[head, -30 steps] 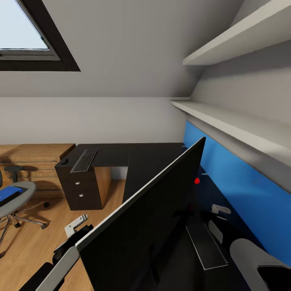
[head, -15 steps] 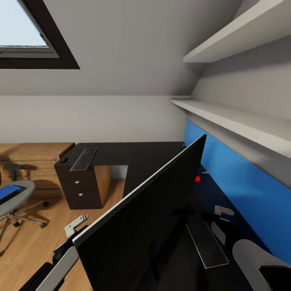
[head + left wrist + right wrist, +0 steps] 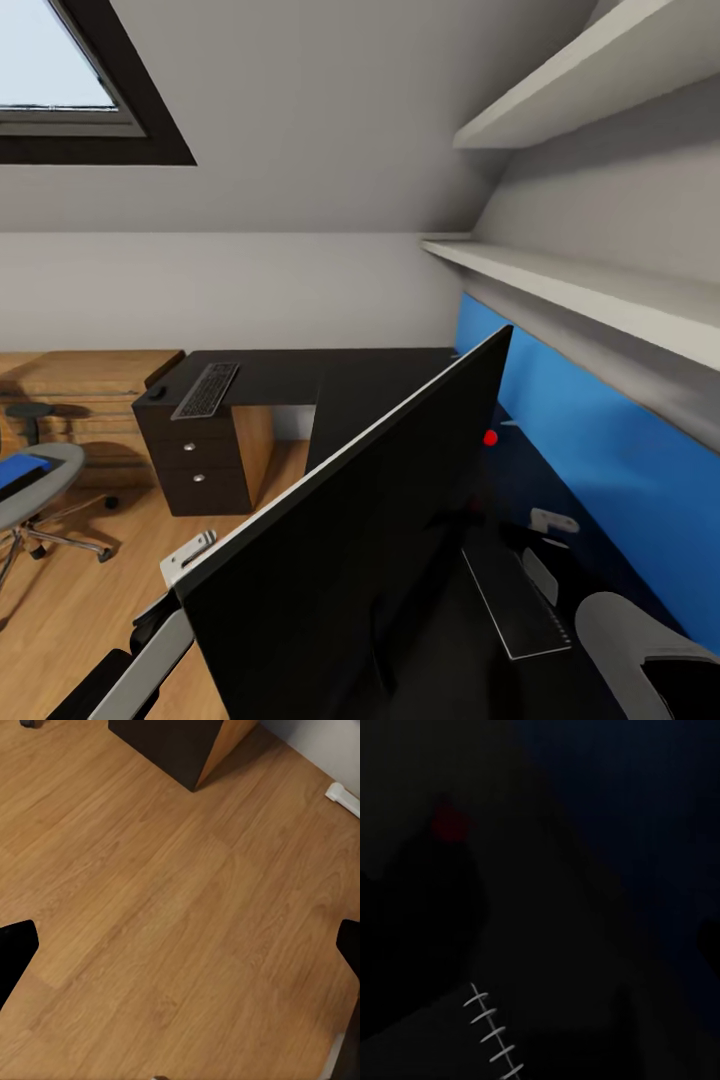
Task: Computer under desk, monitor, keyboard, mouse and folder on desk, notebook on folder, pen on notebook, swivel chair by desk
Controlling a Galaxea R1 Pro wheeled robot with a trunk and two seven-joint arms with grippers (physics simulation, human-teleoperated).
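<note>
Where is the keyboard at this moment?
In the head view, the keyboard lies on the far left end of the dark desk, above the drawer unit, with the mouse just to its left.

Monitor [image 3: 350, 560] stands tilted across the near bench [image 3: 390, 385], blocking passage between the two arms. Wood floor [image 3: 165, 922] under left gripper [image 3: 180, 945] lies open; shelf [image 3: 570, 290] overhangs the bench's right side.
</note>
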